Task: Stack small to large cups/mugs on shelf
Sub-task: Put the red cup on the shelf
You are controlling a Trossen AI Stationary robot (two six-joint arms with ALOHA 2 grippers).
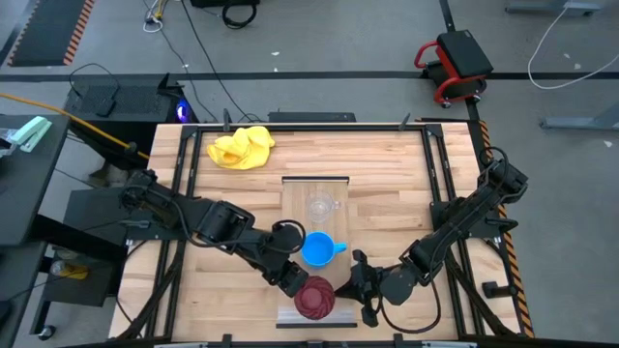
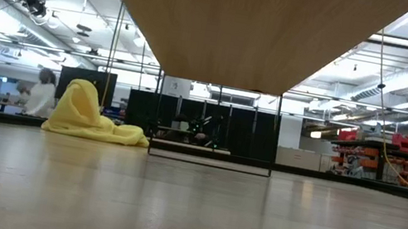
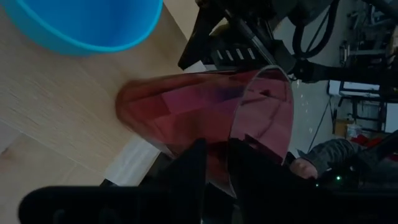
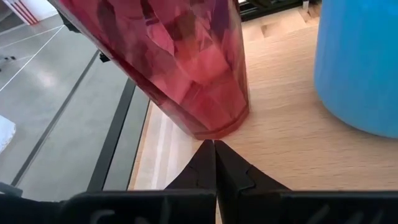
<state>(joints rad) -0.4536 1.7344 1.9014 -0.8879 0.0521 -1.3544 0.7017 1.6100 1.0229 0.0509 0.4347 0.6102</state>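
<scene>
The light-wood shelf (image 1: 290, 193) runs from the table's middle to its near edge. Three vessels stand on it in a row. The clear glass mug (image 1: 321, 206) is farthest, the blue mug (image 1: 319, 249) is in the middle, and the dark red ribbed cup (image 1: 314, 298) is nearest, by the pale lip. My left gripper (image 1: 293, 280) is at the red cup's left side, slightly open around its rim. My right gripper (image 1: 360, 282) is shut just right of the red cup, its tips (image 4: 214, 144) low by the cup's base (image 4: 217, 127). Neither gripper shows in the low view. My left gripper is around the red cup's rim wall (image 3: 235, 168) without gripping it, with one finger (image 3: 193, 158) outside and the other (image 3: 255, 162) inside the mouth. It comes from the table's left. The cup stands upright with its base (image 3: 124, 102) on the shelf. My right gripper's shut tips point at the cup's base; I cannot tell whether they touch it.
A yellow cloth (image 1: 242, 147) lies crumpled near the table's far edge, left of the shelf, and shows in the low view (image 2: 90, 115). A wooden underside (image 2: 246, 21) fills the top of the low view. The blue mug's handle (image 1: 339, 246) points right. Bare tabletop lies on both sides of the shelf.
</scene>
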